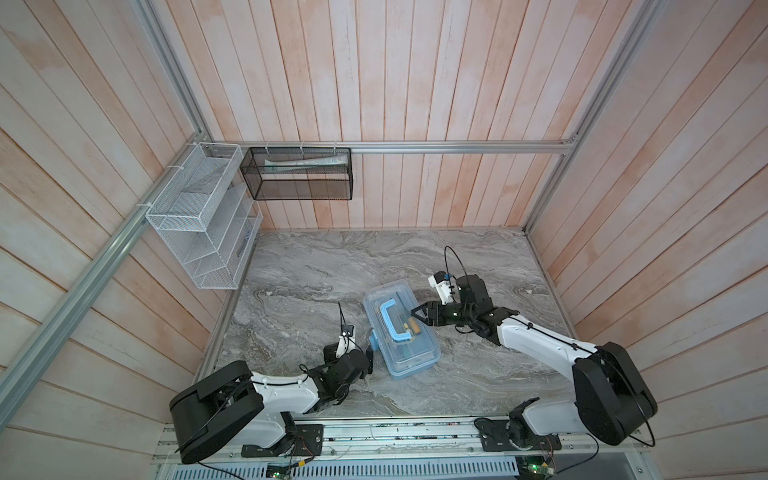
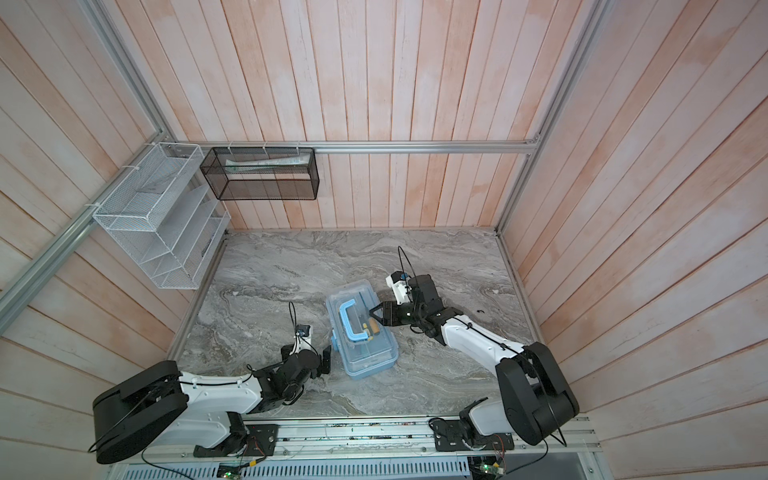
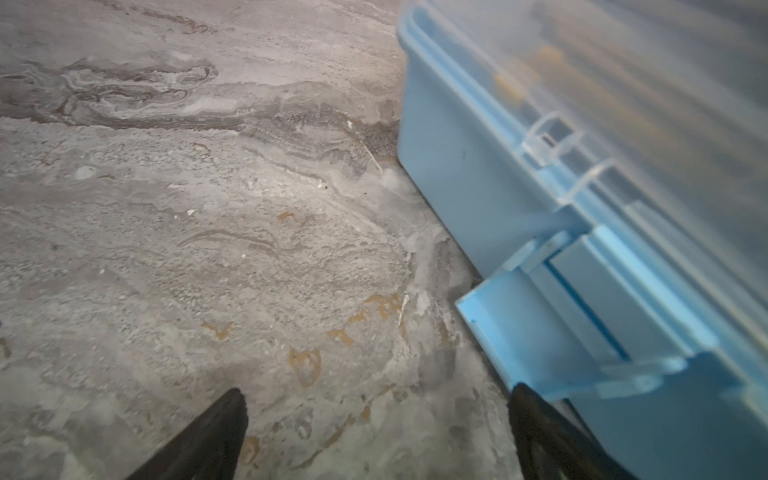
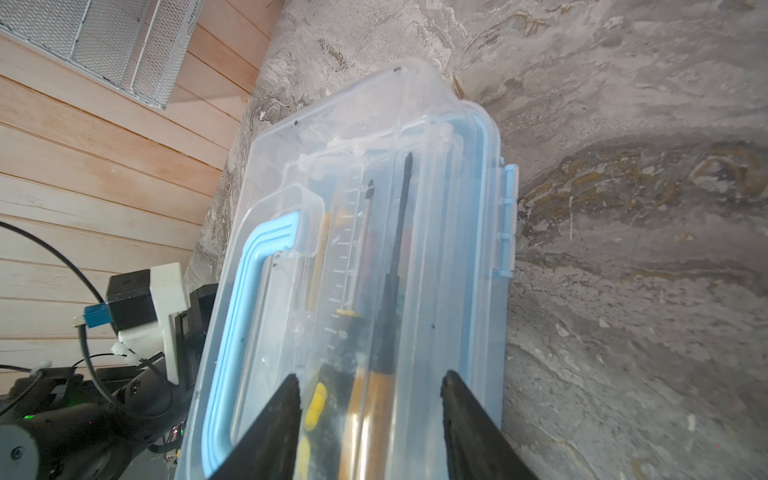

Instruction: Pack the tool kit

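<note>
1. Only thing I can actually read is a "10" on the tick-mark scale (image 4: 347, 266) moulded into the clear plastic of the tool box (image 4: 365, 108), seen in the right wrist view.
2. The rest of that scale is just tick lines; I can't make out any other digits.
3. The pale tube (image 1: 299, 163) in the black mesh basket (image 1: 301, 191) has some print in both top views, way too small to read.

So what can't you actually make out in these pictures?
Tools in the tool box: right wrist view, handles cut off by the edge and the right pincer; too small in both top views.
Pale item in the black mesh basket: top view, too small, veiled by mesh.
Whether the right pincer touches the lid: unclear in every view.
</note>
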`<action>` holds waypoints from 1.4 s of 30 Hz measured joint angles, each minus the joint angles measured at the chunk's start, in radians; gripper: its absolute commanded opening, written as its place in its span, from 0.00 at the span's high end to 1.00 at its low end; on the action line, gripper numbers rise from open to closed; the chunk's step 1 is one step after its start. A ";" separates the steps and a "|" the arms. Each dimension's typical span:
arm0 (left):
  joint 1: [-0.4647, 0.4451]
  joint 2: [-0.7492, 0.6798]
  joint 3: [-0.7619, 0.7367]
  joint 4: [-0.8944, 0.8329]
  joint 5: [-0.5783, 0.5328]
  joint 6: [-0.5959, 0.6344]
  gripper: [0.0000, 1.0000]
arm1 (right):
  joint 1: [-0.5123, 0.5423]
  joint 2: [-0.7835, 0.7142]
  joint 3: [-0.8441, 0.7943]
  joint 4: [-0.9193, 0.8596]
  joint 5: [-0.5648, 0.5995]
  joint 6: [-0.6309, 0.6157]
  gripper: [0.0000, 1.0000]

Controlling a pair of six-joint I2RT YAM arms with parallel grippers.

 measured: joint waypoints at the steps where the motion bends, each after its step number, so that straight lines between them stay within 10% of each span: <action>1: 0.000 0.000 0.004 -0.016 -0.006 -0.011 0.00 | 0.000 0.000 0.000 0.000 0.000 0.000 0.48; 24: -0.029 0.106 -0.030 0.224 0.153 0.169 0.00 | 0.000 -0.013 -0.015 0.001 -0.006 -0.003 0.48; 42: 0.046 0.103 0.056 0.077 -0.020 0.055 0.00 | -0.004 -0.017 -0.023 0.013 -0.004 -0.003 0.48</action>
